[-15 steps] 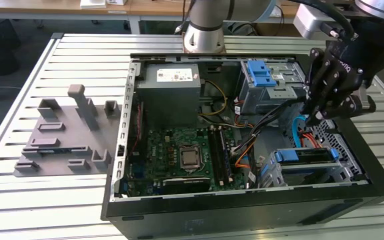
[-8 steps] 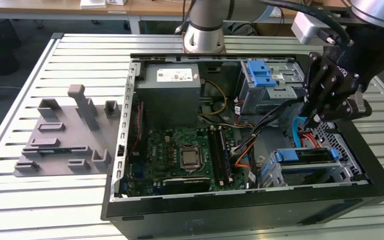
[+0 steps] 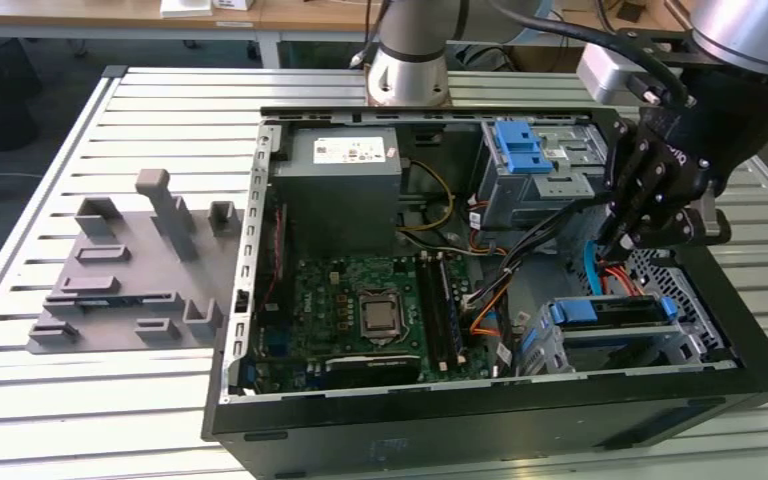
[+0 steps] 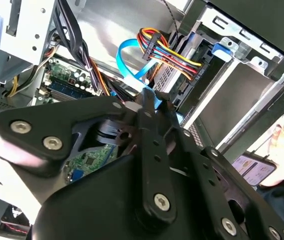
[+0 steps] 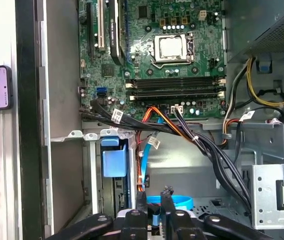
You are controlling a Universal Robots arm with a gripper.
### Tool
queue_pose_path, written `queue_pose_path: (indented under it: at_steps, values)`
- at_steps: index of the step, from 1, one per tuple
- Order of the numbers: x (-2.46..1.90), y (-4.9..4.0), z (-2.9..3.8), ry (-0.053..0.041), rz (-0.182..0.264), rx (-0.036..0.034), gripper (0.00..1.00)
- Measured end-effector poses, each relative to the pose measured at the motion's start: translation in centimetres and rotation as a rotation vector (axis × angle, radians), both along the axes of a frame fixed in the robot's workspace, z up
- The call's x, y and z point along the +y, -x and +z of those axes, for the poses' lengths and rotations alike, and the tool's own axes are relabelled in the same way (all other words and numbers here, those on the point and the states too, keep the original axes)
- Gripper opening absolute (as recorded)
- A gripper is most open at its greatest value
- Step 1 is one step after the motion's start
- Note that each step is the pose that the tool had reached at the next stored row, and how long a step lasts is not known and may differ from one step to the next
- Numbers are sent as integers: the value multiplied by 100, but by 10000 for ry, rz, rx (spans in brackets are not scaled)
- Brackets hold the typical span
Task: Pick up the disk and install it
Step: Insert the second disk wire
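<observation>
Gripper [image 5: 152, 206] hovers amid cables [image 5: 202, 142], over disk [image 3: 607, 312].

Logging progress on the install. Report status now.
Hand over the open case, near the drive cage. Disk sits in the cage, apart from hand. Blue cable looped close under hand.

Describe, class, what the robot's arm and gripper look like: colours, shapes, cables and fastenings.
The arm is a silver-grey tube with a darker joint band. The gripper is matte black, built of jointed, linked finger bars fixed with silver screws, seen in both wrist views. A light grey box sits at the wrist, with black cables running past it.
</observation>
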State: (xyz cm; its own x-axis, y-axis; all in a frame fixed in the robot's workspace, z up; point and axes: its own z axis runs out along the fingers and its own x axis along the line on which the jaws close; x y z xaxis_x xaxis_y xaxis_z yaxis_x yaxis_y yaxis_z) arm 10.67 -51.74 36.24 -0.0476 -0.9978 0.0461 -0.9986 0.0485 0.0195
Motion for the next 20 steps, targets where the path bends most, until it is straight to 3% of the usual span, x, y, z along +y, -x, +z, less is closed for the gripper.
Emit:
queue_pose_path:
  at_steps: [7, 11, 18, 19, 20]
  values:
    - [0, 0, -5, 15, 0, -1, 21]
    - [0, 0, -3, 157, 0, 0, 21]
    - [0, 0, -14, 491, 0, 0, 22]
    - [0, 0, -17, 531, -1, 0, 28]
    - [0, 0, -20, 573, -1, 0, 28]
